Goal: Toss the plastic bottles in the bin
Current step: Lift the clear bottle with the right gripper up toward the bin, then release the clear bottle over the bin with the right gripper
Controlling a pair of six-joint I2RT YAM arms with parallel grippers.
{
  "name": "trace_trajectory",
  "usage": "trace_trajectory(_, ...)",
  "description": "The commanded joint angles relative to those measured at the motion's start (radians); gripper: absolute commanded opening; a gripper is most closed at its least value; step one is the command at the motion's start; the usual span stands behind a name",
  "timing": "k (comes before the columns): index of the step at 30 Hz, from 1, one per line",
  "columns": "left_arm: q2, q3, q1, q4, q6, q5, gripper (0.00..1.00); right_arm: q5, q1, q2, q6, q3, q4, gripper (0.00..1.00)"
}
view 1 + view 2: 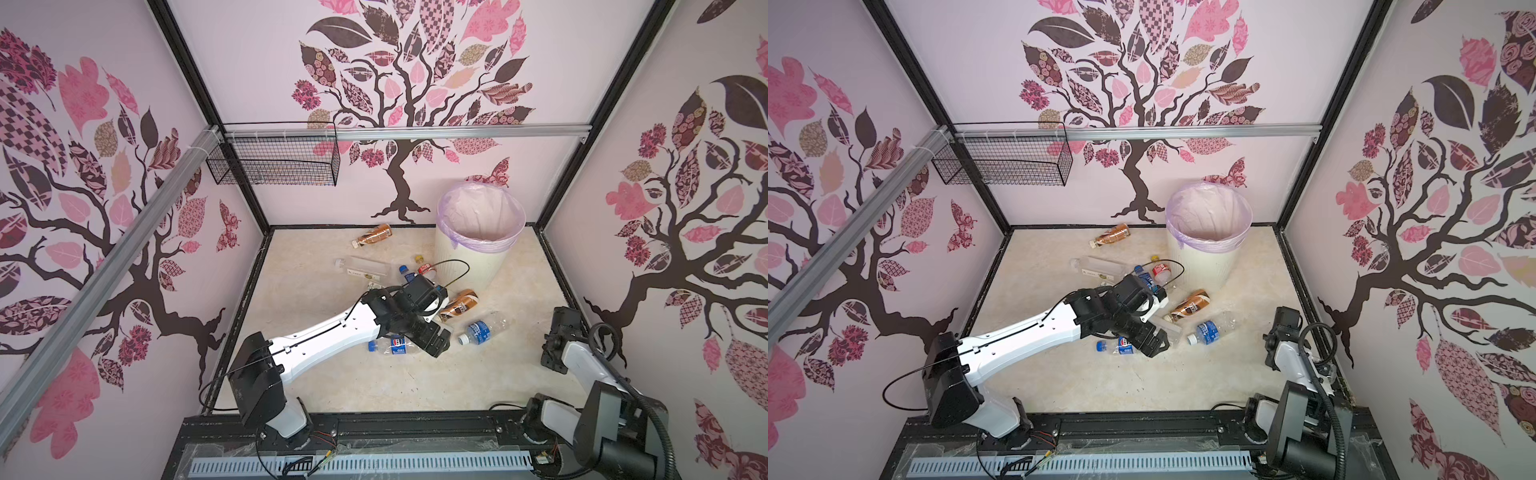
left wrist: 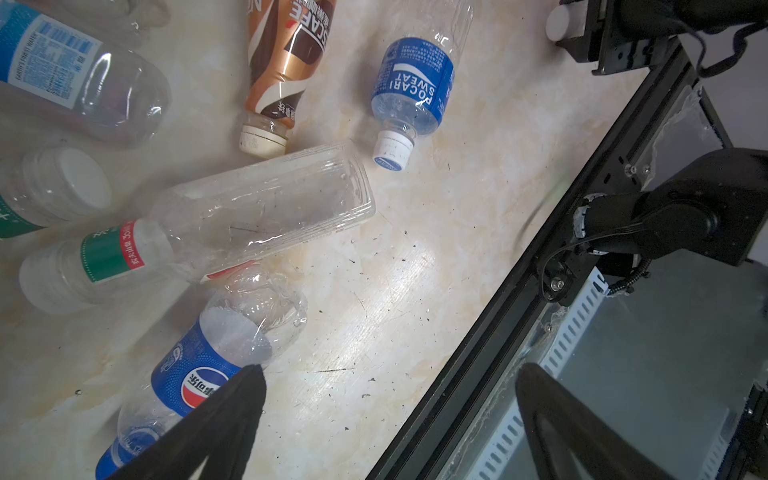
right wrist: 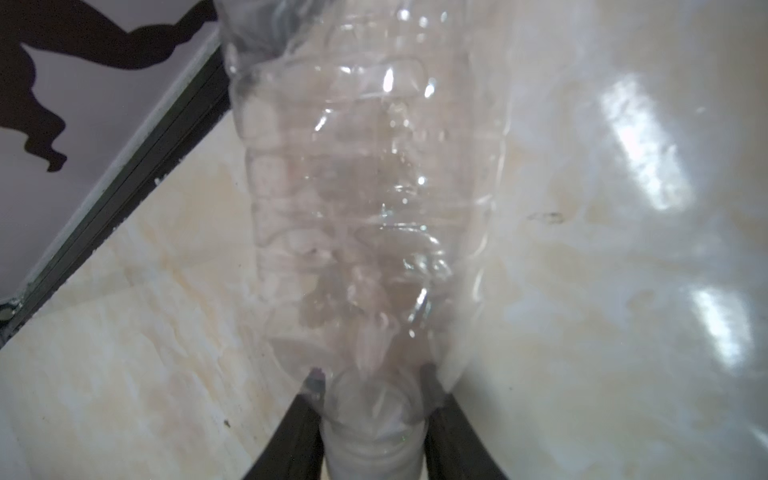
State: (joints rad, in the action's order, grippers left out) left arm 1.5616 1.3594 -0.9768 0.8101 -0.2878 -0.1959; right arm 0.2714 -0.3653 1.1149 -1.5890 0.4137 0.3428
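Your left fingers [image 2: 245, 395] are spread wide over the middle of the table [image 1: 332, 382] and grip nothing. One tip hangs over a cola bottle [image 2: 187, 374] lying on its side. Just right of it lie a brown coffee bottle [image 1: 459, 305] and a blue-labelled water bottle [image 1: 478, 330]. Your right fingers [image 3: 307, 415], near the right wall, are clamped on the neck of a clear bottle [image 3: 365, 166]. The bin [image 1: 465, 266] stands upright at the far side, right of centre.

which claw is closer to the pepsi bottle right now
Left. The left claw hangs open just over the Pepsi bottle, one finger across its label. The right claw is far off by the side wall, shut on a clear bottle.
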Motion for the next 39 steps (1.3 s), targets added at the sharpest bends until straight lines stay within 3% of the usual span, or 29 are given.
trace_trajectory(1,-0.052,-0.012,0.016,-0.036,-0.018,-0.007,0.98,-0.105,0.015,-0.024,0.135,-0.025,-0.005,0.08)
trace_trajectory(10,-0.105,-0.006,0.053,-0.069,-0.044,0.009,0.98,-0.171,0.099,-0.153,0.37,0.1,-0.117,0.0)
trace_trajectory(19,-0.182,0.043,0.142,-0.101,-0.095,-0.009,0.98,-0.248,0.219,-0.078,0.675,0.605,-0.007,0.0)
trace_trajectory(29,-0.256,0.122,0.29,-0.107,-0.102,-0.004,0.98,-0.35,0.431,0.183,1.024,1.344,0.068,0.0)
trace_trajectory(32,-0.283,0.117,0.332,-0.122,-0.1,0.005,0.98,-0.406,0.453,0.262,1.105,1.503,0.061,0.0)
trace_trajectory(36,-0.291,0.108,0.374,-0.137,-0.1,0.004,0.98,-0.469,0.454,0.393,1.169,1.623,0.195,0.0)
trace_trajectory(39,-0.277,0.104,0.387,-0.138,-0.097,0.009,0.98,-0.546,0.468,0.43,1.181,1.502,0.204,0.04)
